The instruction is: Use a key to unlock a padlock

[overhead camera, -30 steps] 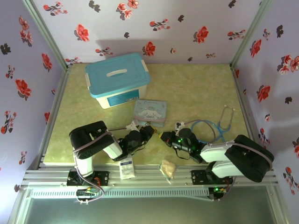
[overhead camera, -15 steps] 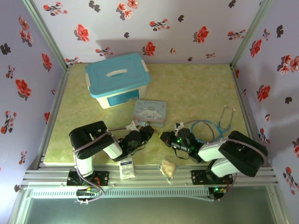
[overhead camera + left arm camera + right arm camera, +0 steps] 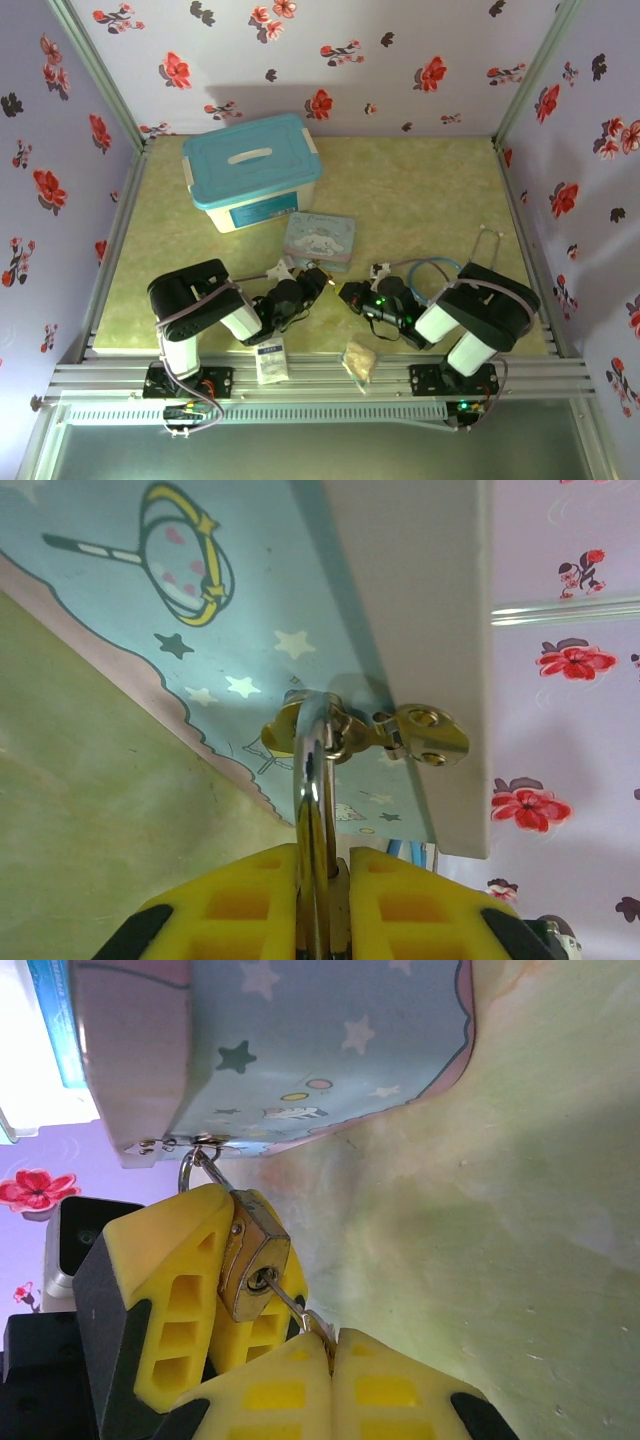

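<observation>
Beside tin [image 3: 320,1040]: left gripper [image 3: 322,872] one padlock [image 3: 255,1256], right gripper [image 3: 332,1352] one key [image 3: 290,1304].

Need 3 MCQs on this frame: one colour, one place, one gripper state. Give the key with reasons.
1. What colour is the storage box lid?
A) red
B) blue
C) green

2. Where is the padlock?
A) hooked to the hasp of the cartoon tin
B) inside the storage box
C) lying loose on the table

3. What state is the right gripper in?
A) open, holding nothing
B) shut on the padlock
C) shut on the key

Key:
1 B, the top view shows a blue lid on a white body.
2 A, the shackle passes through the hasp in both wrist views.
3 C, its fingers are closed on the key, which runs up to the keyhole.
</observation>
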{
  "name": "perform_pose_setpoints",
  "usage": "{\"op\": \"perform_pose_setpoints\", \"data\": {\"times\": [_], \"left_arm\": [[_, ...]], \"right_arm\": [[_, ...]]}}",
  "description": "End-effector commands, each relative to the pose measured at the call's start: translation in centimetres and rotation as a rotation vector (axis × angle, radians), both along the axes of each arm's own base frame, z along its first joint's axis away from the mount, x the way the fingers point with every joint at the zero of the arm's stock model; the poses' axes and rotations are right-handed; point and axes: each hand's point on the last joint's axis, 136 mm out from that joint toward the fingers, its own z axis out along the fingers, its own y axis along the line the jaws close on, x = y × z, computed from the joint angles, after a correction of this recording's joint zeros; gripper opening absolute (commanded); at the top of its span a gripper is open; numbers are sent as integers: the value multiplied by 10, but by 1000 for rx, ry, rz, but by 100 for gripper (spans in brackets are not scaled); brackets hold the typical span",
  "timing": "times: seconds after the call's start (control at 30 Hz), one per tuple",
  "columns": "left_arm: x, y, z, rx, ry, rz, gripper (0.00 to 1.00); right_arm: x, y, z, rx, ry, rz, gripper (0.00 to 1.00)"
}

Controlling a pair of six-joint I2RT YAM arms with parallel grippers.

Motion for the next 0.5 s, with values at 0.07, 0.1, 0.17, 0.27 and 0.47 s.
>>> {"op": "perform_pose_setpoints", "data": {"times": [0.07, 0.1, 0.17, 0.27, 0.47], "left_arm": [[-4, -19, 42, -144, -57, -55, 0], [-4, -19, 42, -144, -57, -57, 0], [-4, -19, 43, -142, -59, -58, 0], [-4, -19, 42, -142, -57, -57, 0], [-5, -25, 44, -146, -62, -80, 0]], "right_arm": [[2, 4, 7, 48, -27, -8, 0], [2, 5, 6, 46, -25, -6, 0], [2, 4, 5, 46, -22, -7, 0], [3, 2, 5, 45, -35, -14, 0], [3, 6, 14, 44, -71, 1, 0]]}}
